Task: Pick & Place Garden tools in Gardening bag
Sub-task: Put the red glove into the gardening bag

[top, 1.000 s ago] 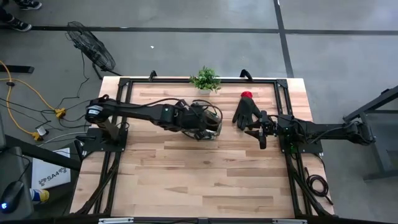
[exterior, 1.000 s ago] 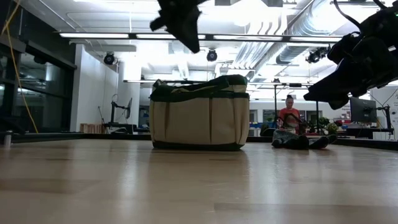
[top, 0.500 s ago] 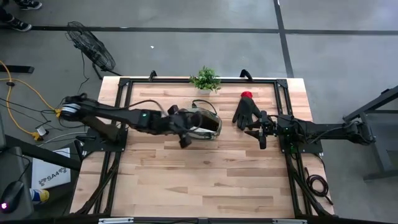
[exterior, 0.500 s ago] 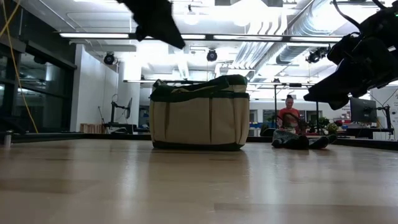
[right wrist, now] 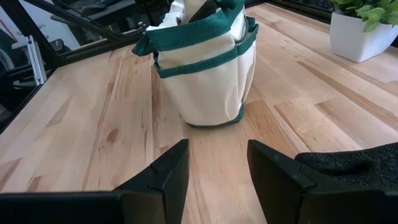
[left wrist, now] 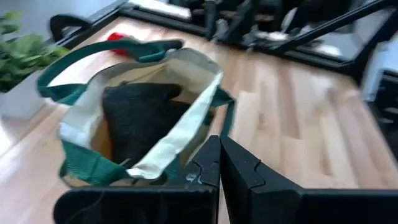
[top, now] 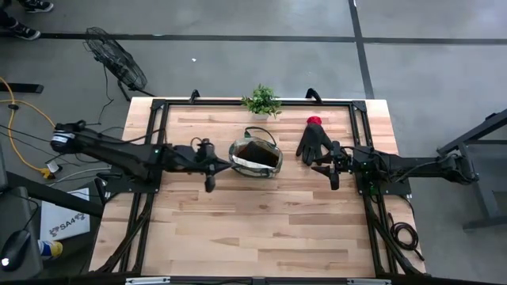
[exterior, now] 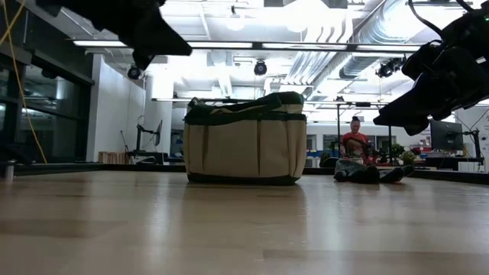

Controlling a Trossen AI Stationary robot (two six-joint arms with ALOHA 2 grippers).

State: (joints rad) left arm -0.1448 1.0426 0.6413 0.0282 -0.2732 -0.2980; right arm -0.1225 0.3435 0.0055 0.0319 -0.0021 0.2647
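Left gripper (top: 208,184) clamped shut on nothing, just left of the gardening bag (top: 255,156) near the bench's far edge — one dark glove inside. Right gripper (top: 334,180) part open, empty, beside the black glove (top: 314,142) toward the far right corner — best taken mid-palm, lifted clear of the rim.

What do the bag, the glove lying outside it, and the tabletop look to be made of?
The gardening bag looks like matte woven canvas, cream with green webbing trim; it creases softly and its rim sags. The glove seems knitted fabric, black with a red cuff, its palm possibly coated: the texture is pebbled. The table looks like light butcher-block wood, smooth with a slight sheen, showing plank seams and grain.
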